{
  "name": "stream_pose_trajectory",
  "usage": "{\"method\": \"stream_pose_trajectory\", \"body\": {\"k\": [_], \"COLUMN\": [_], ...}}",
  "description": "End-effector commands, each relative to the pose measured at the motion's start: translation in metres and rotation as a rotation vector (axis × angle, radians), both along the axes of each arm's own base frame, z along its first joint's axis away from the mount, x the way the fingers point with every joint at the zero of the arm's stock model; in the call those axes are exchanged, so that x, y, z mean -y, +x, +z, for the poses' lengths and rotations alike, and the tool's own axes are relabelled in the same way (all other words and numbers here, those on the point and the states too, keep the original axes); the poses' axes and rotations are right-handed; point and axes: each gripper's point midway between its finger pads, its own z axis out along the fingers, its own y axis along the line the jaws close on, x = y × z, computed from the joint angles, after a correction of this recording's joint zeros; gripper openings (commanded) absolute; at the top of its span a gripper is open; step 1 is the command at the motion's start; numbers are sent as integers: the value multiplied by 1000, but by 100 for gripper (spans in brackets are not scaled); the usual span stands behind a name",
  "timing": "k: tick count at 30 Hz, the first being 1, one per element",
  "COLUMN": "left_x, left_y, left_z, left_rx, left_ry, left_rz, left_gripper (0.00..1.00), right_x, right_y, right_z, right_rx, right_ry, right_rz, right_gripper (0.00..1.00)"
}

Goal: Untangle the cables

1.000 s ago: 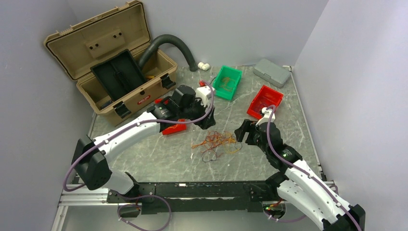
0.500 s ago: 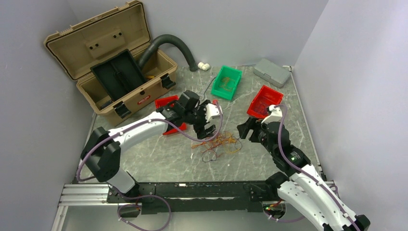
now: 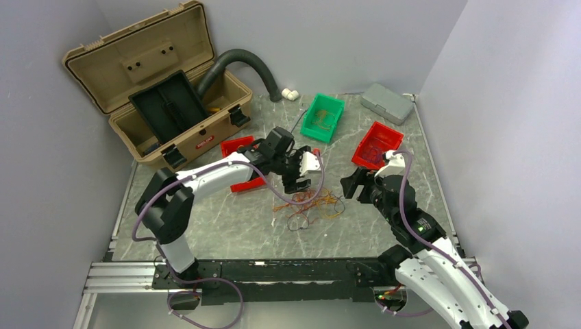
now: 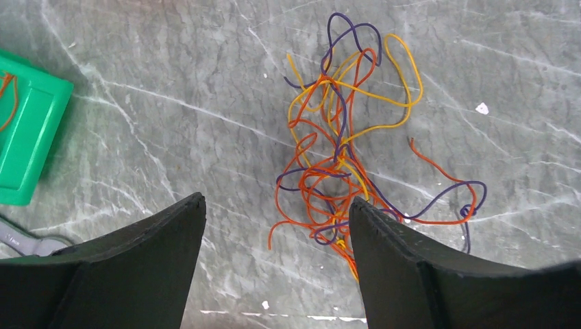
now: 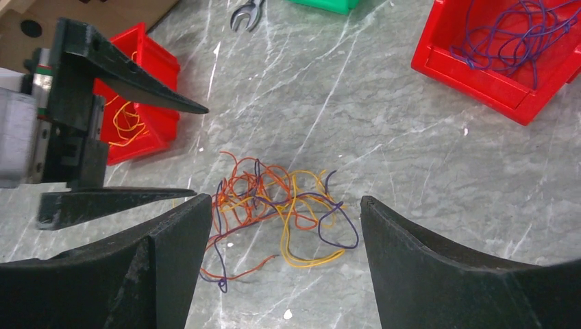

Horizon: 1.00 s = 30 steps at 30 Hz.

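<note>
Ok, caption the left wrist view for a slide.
Open left hand over tangled orange, yellow and purple cables on the table.

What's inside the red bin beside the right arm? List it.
Loose purple cables lie in the red bin. Whatever lies beneath the coils is covered.

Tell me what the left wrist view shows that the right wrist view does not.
Only the left wrist view shows the inside of the green bin, with an orange strand in it. Only the right wrist view shows the right red bin holding purple wires, the left red bin holding yellow wires, and the open right gripper. Both show the cables tangled on the table and the open left gripper.
</note>
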Motion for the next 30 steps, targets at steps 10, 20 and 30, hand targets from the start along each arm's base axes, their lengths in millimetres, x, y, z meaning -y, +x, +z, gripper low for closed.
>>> {"method": "stream_pose_trajectory", "body": {"k": [10, 20, 30], "left_x": [44, 62, 76], "left_y": [8, -14, -4], "left_z": [0, -27, -44], "left_rx": [-16, -38, 6], "left_ry": [-19, 32, 35], "left_rz": [-203, -269, -222], "left_gripper": [56, 48, 46], "right_x": [1, 1, 7], "right_y": [2, 2, -4], "right_z": [31, 35, 44], "right_rx": [79, 87, 100], "right_ry": [1, 11, 17], "right_rz": [10, 12, -5], "right_gripper": [83, 85, 85]}}
